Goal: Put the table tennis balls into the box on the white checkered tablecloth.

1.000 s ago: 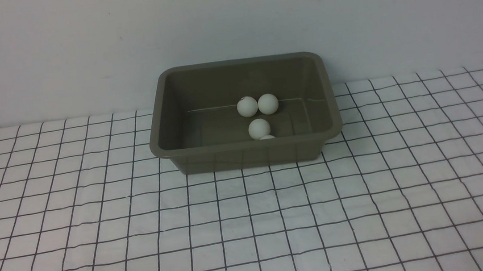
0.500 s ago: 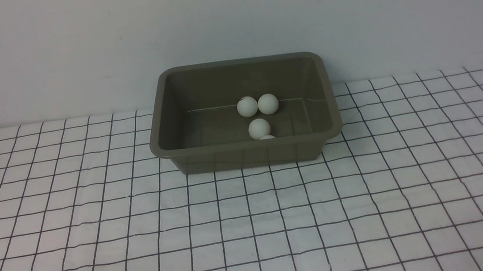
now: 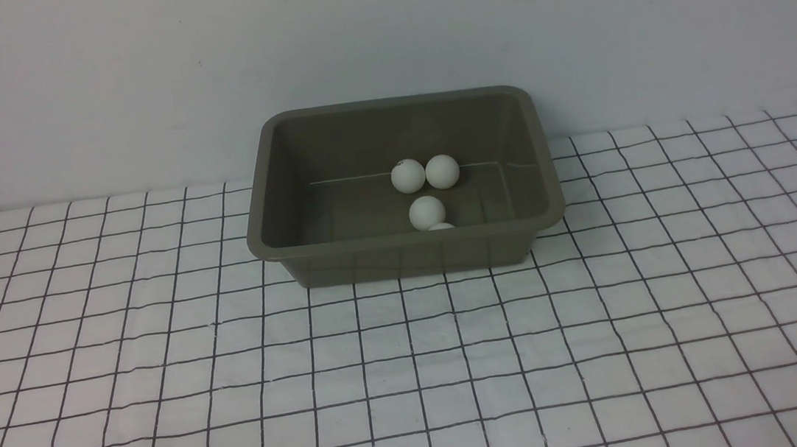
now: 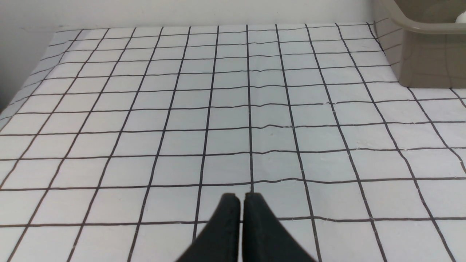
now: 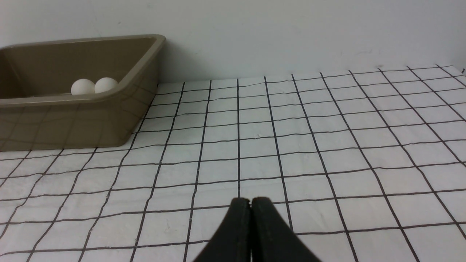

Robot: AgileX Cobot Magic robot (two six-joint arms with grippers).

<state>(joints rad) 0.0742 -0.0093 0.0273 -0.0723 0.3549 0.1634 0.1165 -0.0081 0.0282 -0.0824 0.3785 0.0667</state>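
I count four balls (image 3: 427, 211) inside the box (image 3: 262, 230); left end effector (image 4: 241, 197) and right end effector (image 5: 250, 200) pressed together, empty. I'd simply hold clear.

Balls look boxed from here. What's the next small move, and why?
Probably none beyond holding both arms back. Four balls lie in the box, the nearest half hidden by its front rim, and no ball shows on the cloth. The left gripper and right gripper are shut and empty.
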